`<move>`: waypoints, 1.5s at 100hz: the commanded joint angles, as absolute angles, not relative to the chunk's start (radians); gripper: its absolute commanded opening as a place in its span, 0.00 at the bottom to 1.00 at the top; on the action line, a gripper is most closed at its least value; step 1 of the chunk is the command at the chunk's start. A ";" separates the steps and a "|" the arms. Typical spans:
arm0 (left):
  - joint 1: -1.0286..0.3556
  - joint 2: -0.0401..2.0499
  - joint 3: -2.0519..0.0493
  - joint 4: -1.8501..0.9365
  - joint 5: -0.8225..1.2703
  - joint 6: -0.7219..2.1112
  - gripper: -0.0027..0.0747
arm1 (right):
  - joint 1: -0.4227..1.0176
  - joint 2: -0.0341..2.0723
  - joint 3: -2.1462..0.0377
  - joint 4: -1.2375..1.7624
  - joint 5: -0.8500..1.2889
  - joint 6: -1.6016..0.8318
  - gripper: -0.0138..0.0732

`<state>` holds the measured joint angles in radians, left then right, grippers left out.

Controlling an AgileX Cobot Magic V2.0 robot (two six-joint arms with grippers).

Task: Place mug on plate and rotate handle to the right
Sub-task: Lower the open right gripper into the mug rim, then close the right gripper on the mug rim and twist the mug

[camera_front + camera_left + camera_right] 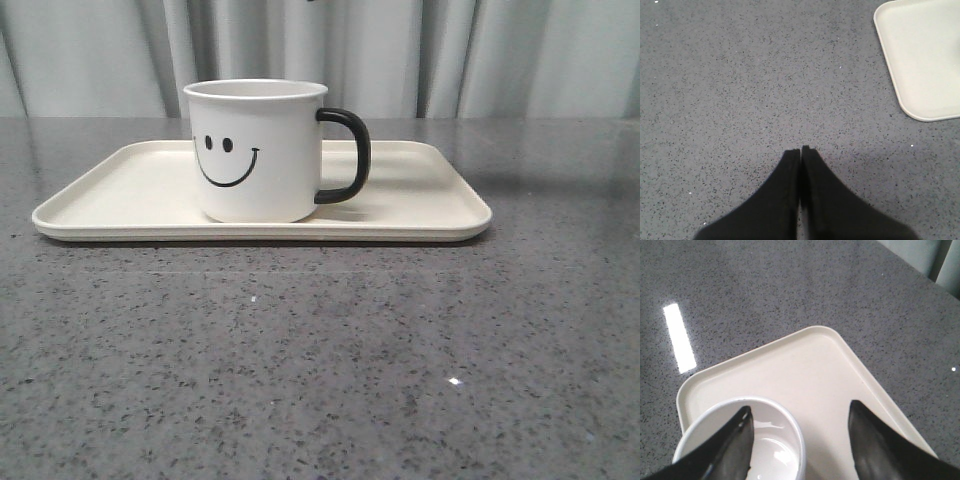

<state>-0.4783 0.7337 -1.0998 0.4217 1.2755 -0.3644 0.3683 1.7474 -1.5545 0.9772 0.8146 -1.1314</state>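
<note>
The white mug (258, 150) with a black smiley face stands upright on the cream plate (420, 190), left of the plate's middle. Its black handle (346, 155) points to the right. Neither gripper shows in the front view. In the right wrist view my right gripper (800, 407) is open and empty above the mug (785, 440) and the plate (805, 360). One finger lies in line with the mug's mouth, the other over bare plate. The handle is hidden there. My left gripper (800, 149) is shut and empty over bare table beside a plate corner (920, 55).
The grey speckled table (320, 360) runs wide in front of the plate and on both sides. A pale curtain (500, 50) hangs behind the table's far edge. A bright light reflection (679, 337) lies on the table beyond the plate.
</note>
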 commanded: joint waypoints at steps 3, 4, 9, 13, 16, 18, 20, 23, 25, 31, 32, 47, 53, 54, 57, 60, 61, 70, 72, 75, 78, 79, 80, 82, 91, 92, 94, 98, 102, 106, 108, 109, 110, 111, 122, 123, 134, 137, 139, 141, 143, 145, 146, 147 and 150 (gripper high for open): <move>-0.484 0.734 -1.122 0.445 1.259 -0.375 0.01 | 0.369 1.721 -1.589 1.017 0.822 -1.133 0.66; -0.484 0.734 -1.122 0.445 1.259 -0.375 0.01 | 0.370 1.722 -1.589 1.017 0.823 -1.133 0.66; -0.484 0.734 -1.122 0.445 1.259 -0.375 0.01 | 0.375 1.731 -1.589 1.017 0.826 -1.133 0.66; -0.484 0.734 -1.122 0.445 1.259 -0.375 0.01 | 0.377 1.737 -1.589 1.015 0.826 -1.133 0.66; -0.484 0.734 -1.122 0.445 1.259 -0.375 0.01 | 0.381 1.739 -1.589 1.015 0.826 -1.133 0.66; -0.484 0.734 -1.122 0.445 1.259 -0.375 0.01 | 0.384 1.743 -1.589 1.014 0.825 -1.133 0.66; -0.484 0.734 -1.122 0.445 1.259 -0.375 0.01 | 0.387 1.744 -1.589 1.014 0.824 -1.133 0.66; -0.484 0.734 -1.122 0.445 1.259 -0.375 0.01 | 0.388 1.749 -1.589 1.014 0.824 -1.133 0.66; -0.484 0.734 -1.122 0.445 1.259 -0.375 0.01 | 0.389 1.751 -1.589 1.014 0.824 -1.133 0.66; -0.484 0.734 -1.122 0.445 1.259 -0.375 0.01 | 0.393 1.762 -1.589 1.013 0.824 -1.133 0.66; -0.484 0.734 -1.122 0.445 1.259 -0.375 0.01 | 0.393 1.764 -1.589 1.013 0.824 -1.133 0.66; -0.484 0.734 -1.122 0.445 1.259 -0.375 0.01 | 0.393 1.792 -1.589 1.013 0.824 -1.133 0.66; -0.484 0.734 -1.122 0.444 1.259 -0.375 0.01 | 0.393 1.802 -1.589 1.013 0.824 -1.133 0.66; -0.484 0.734 -1.122 0.442 1.259 -0.375 0.01 | 0.393 1.803 -1.589 1.013 0.824 -1.133 0.66; -0.484 0.734 -1.122 0.440 1.259 -0.375 0.01 | 0.393 1.807 -1.589 1.013 0.824 -1.133 0.66; -0.484 0.734 -1.122 0.440 1.259 -0.375 0.01 | 0.393 1.810 -1.589 1.013 0.824 -1.133 0.66; -0.484 0.734 -1.122 0.440 1.259 -0.375 0.01 | 0.393 1.812 -1.589 1.013 0.824 -1.133 0.66; -0.484 0.734 -1.117 0.437 1.259 -0.375 0.01 | 0.393 1.816 -1.589 1.013 0.822 -1.133 0.66; -0.484 0.734 -1.113 0.437 1.259 -0.375 0.01 | 0.393 1.817 -1.589 1.013 0.822 -1.133 0.66; -0.484 0.734 -1.107 0.437 1.259 -0.375 0.01 | 0.393 1.817 -1.589 1.013 0.822 -1.133 0.66; -0.484 0.734 -1.102 0.437 1.259 -0.375 0.01 | 0.393 1.819 -1.589 1.013 0.822 -1.133 0.66; -0.484 0.734 -1.099 0.437 1.259 -0.375 0.01 | 0.393 1.819 -1.589 1.013 0.822 -1.133 0.66; -0.484 0.734 -1.098 0.437 1.259 -0.375 0.01 | 0.393 1.819 -1.589 1.013 0.822 -1.133 0.66; -0.484 0.734 -1.093 0.437 1.259 -0.375 0.01 | 0.393 1.819 -1.589 1.013 0.822 -1.133 0.66; -0.484 0.734 -1.076 0.435 1.259 -0.375 0.01 | 0.393 1.826 -1.589 1.013 0.822 -1.133 0.66; -0.484 0.734 -1.074 0.435 1.259 -0.375 0.01 | 0.393 1.826 -1.589 1.013 0.822 -1.133 0.66; -0.484 0.734 -1.072 0.435 1.259 -0.375 0.01 | 0.393 1.827 -1.589 1.013 0.822 -1.133 0.66; -0.484 0.734 -1.070 0.435 1.259 -0.375 0.01 | 0.393 1.828 -1.589 1.013 0.822 -1.133 0.66; -0.484 0.734 -1.070 0.435 1.259 -0.375 0.01 | 0.393 1.828 -1.589 1.013 0.824 -1.133 0.66; -0.484 0.734 -1.070 0.435 1.257 -0.375 0.01 | 0.393 1.828 -1.589 1.013 0.824 -1.133 0.66; -0.484 0.734 -1.070 0.435 1.254 -0.375 0.01 | 0.393 1.828 -1.589 1.013 0.824 -1.133 0.66; -0.484 0.734 -1.070 0.435 1.255 -0.375 0.01 | 0.393 1.828 -1.589 1.013 0.824 -1.133 0.66; -0.484 0.734 -1.070 0.435 1.255 -0.375 0.01 | 0.393 1.828 -1.589 1.013 0.824 -1.133 0.66; -0.484 0.734 -1.070 0.435 1.255 -0.375 0.01 | 0.393 1.828 -1.589 1.013 0.824 -1.133 0.66; -0.484 0.734 -1.070 0.435 1.255 -0.375 0.01 | 0.393 1.830 -1.589 1.013 0.828 -1.133 0.66; -0.484 0.734 -1.070 0.435 1.255 -0.375 0.01 | 0.393 1.830 -1.589 1.013 0.828 -1.133 0.66; -0.484 0.734 -1.070 0.435 1.255 -0.375 0.01 | 0.393 1.830 -1.589 1.013 0.832 -1.133 0.66; -0.484 0.734 -1.070 0.435 1.255 -0.375 0.01 | 0.393 1.830 -1.589 1.013 0.836 -1.133 0.66; -0.484 0.734 -1.070 0.435 1.255 -0.375 0.01 | 0.393 1.830 -1.589 1.013 0.840 -1.133 0.66; -0.484 0.734 -1.070 0.435 1.255 -0.375 0.01 | 0.393 1.830 -1.589 1.013 0.843 -1.132 0.66; -0.484 0.734 -1.070 0.435 1.255 -0.375 0.01 | 0.393 1.830 -1.589 1.013 0.846 -1.130 0.66; -0.484 0.734 -1.070 0.435 1.255 -0.375 0.01 | 0.393 1.830 -1.589 1.013 0.847 -1.128 0.66; -0.484 0.734 -1.070 0.435 1.255 -0.375 0.01 | 0.393 1.830 -1.589 1.013 0.850 -1.128 0.66; -0.484 0.734 -1.070 0.435 1.255 -0.375 0.01 | 0.393 1.830 -1.589 1.013 0.852 -1.126 0.66; -0.484 0.734 -1.070 0.435 1.255 -0.375 0.01 | 0.393 1.830 -1.589 1.013 0.858 -1.126 0.66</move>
<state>-0.4783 0.7337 -1.0473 0.4129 1.2749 -0.3644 0.3943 1.8833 -1.5545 0.9713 0.8449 -1.1271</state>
